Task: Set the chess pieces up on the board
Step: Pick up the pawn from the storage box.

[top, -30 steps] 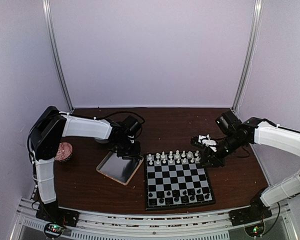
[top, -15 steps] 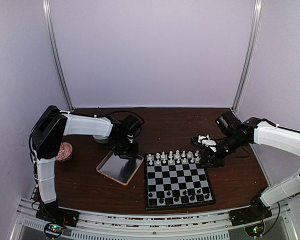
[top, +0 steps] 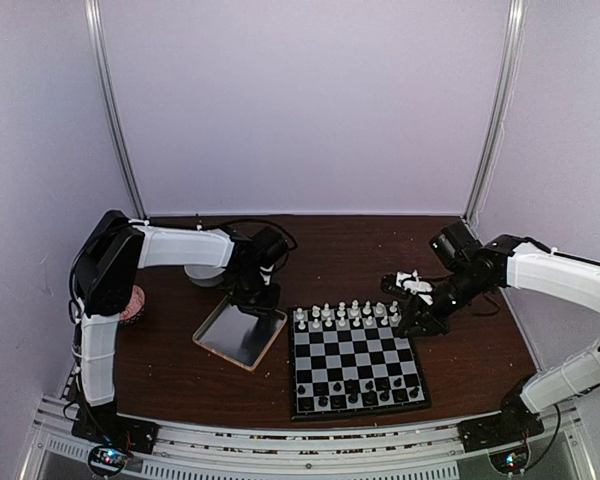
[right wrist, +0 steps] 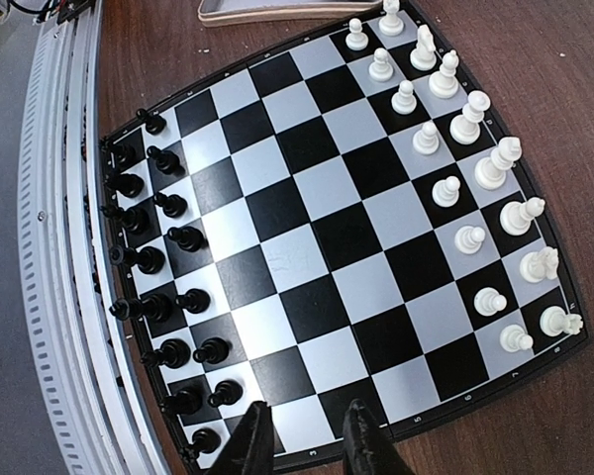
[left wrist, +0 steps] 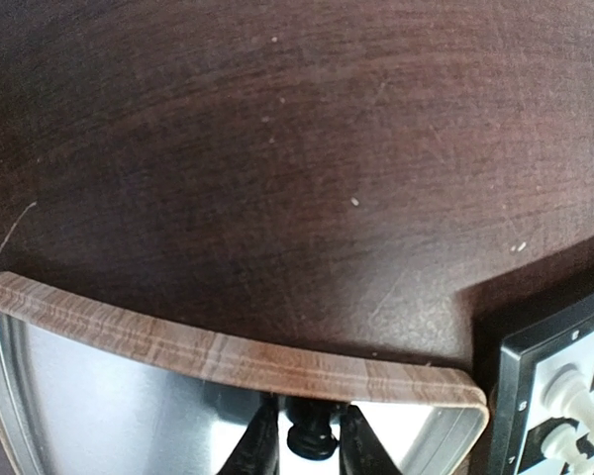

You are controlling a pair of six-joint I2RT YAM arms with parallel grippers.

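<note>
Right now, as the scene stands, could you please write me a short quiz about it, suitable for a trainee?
1. True or false: the white pieces fill the middle rows of the board.
2. What sits in the left pincer? A) a white pawn B) a black piece C) nothing
3. Fill in: the left pincer is over the shallow ____ with the wooden rim.
Key: 1 false, the middle rows are bare; 2 B; 3 tray.

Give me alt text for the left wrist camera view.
The left gripper pinches a black chess piece over a wood-rimmed tray on a dark table; the board corner with white pieces shows at lower right.
</note>
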